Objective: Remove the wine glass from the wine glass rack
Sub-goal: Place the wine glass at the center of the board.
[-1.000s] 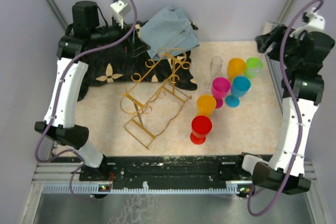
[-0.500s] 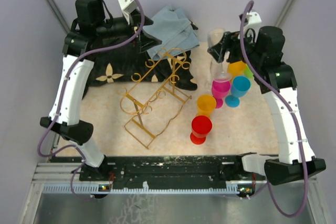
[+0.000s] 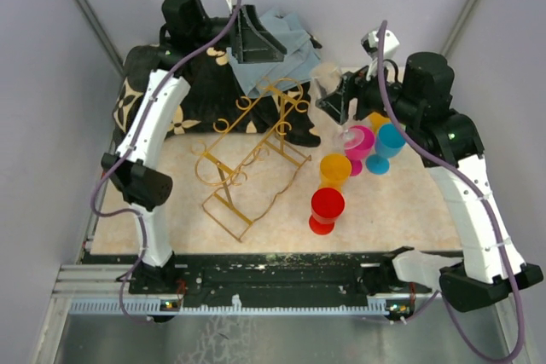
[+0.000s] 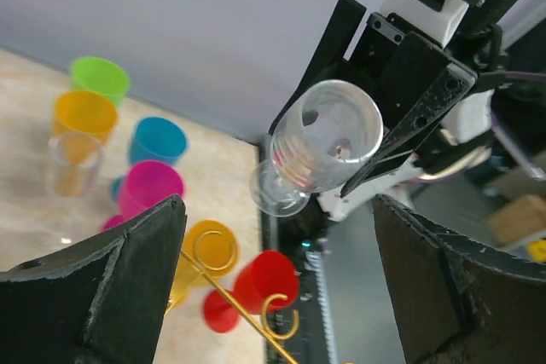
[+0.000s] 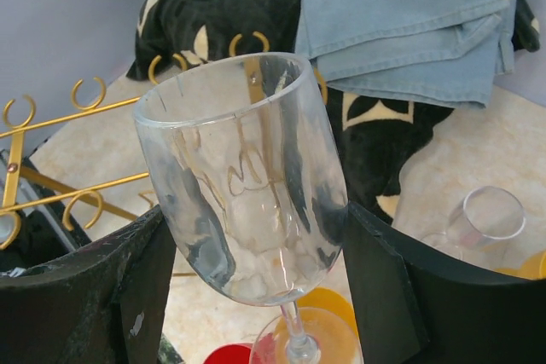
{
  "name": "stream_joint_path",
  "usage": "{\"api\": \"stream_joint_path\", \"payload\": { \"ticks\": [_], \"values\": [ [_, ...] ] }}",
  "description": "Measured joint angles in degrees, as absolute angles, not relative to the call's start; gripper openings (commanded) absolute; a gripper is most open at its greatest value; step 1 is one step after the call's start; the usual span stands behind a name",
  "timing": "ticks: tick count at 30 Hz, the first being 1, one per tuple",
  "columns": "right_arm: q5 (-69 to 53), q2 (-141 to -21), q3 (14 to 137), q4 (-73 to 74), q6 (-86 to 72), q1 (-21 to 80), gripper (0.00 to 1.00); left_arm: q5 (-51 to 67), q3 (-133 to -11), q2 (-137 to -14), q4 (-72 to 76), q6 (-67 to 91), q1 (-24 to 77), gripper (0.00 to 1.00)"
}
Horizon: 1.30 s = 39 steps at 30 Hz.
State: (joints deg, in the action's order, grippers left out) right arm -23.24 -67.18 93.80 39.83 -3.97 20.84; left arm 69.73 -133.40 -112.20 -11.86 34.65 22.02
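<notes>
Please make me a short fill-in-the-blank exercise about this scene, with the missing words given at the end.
The right gripper grips the wine glass by its ____.
The left gripper is ____ and holds nothing.
The blue cloth lies on a ____ flower-patterned cloth.
Missing words: bowl; open; black.

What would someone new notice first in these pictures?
A clear wine glass is held aloft in the right gripper, tilted above the coloured cups at the right of the table. Next comes the gold rack mid-table, with the left gripper open above the blue cloth at the back.
</notes>
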Motion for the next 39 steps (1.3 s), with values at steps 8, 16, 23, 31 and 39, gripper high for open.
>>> {"api": "stream_joint_path", "payload": {
  "ticks": [8,16,23,31,39],
  "values": [
    [-22.46,-67.51,96.33,44.4,-0.47,26.33,0.04,76.9,-133.14,-115.52,-0.36,53.82,23.68,0.89],
    [-19.29,-71.83,100.05,46.06,2.11,30.89,0.03,78.89,-133.12,-114.34,-3.95,52.53,25.69,0.84],
    [-17.58,-73.52,100.64,46.3,3.01,31.99,0.03,76.9,-133.53,-114.1,-17.28,40.88,25.78,0.79],
    [-16.62,-73.56,101.38,45.47,3.03,32.18,0.02,74.26,-134.1,-114.08,-28.01,30.44,26.26,0.75],
    [-16.32,-75.53,104.4,47.13,3.73,33.3,0.01,73.71,-134.47,-113.27,-29.76,27.83,27.03,0.67]
  ]
}}
